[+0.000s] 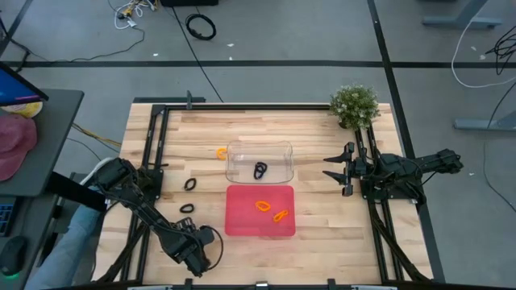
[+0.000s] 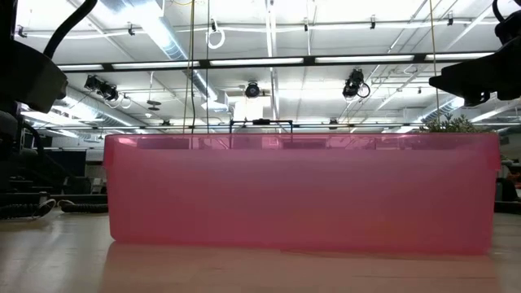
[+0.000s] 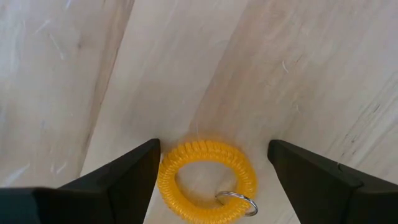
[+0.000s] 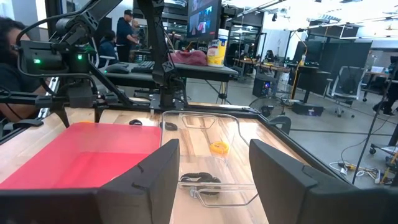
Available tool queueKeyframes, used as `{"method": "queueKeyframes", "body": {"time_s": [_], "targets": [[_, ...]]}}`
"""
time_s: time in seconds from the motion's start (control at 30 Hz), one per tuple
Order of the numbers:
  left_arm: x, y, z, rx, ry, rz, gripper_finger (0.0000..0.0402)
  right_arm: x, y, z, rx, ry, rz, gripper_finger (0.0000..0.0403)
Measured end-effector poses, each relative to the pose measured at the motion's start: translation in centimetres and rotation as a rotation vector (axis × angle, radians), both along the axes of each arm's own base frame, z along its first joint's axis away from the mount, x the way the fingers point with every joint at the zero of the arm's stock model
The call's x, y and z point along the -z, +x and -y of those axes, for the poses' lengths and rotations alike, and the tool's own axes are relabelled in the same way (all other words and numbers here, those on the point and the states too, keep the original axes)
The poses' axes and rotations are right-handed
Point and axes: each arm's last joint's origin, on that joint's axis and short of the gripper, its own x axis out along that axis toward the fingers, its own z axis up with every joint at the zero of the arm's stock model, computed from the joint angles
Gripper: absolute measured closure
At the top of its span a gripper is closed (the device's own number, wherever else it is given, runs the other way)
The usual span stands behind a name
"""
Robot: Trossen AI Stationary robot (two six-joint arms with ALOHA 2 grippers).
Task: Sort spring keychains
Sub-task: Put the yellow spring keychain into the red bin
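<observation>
An orange spring keychain point(image 3: 205, 151) with a metal ring lies flat on the wood between the fingers of my open left gripper point(image 3: 212, 144), which points down near the table's near left corner point(image 1: 200, 248). Two orange keychains point(image 1: 272, 210) lie in the red tray point(image 1: 242, 221). Two black ones lie in the clear tray point(image 1: 242, 145). Another orange one point(image 1: 221, 152) sits on the table left of the clear tray, and two black ones point(image 1: 190, 184) point(image 1: 187, 208) lie left of the red tray. My right gripper point(image 1: 329, 167) waits open, right of the clear tray.
A potted plant point(image 1: 355, 105) stands at the far right corner. Black frame rails point(image 1: 157, 137) run along the table's left and right sides. The red tray's wall point(image 2: 301, 195) fills the low view. People point(image 4: 12, 43) and desks show beyond the table's left side in the right wrist view.
</observation>
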Motion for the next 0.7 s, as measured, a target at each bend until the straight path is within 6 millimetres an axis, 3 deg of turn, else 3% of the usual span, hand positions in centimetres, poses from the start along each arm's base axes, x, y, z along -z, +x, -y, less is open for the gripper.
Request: {"method": "queueKeyframes", "body": {"time_s": [0.7], "targets": [[0.0, -0.01, 0.03, 0.003, -0.004, -0.002, 0.0088, 0.0, 0.0, 0.0, 0.0, 0.0, 0.0, 0.0204]]}}
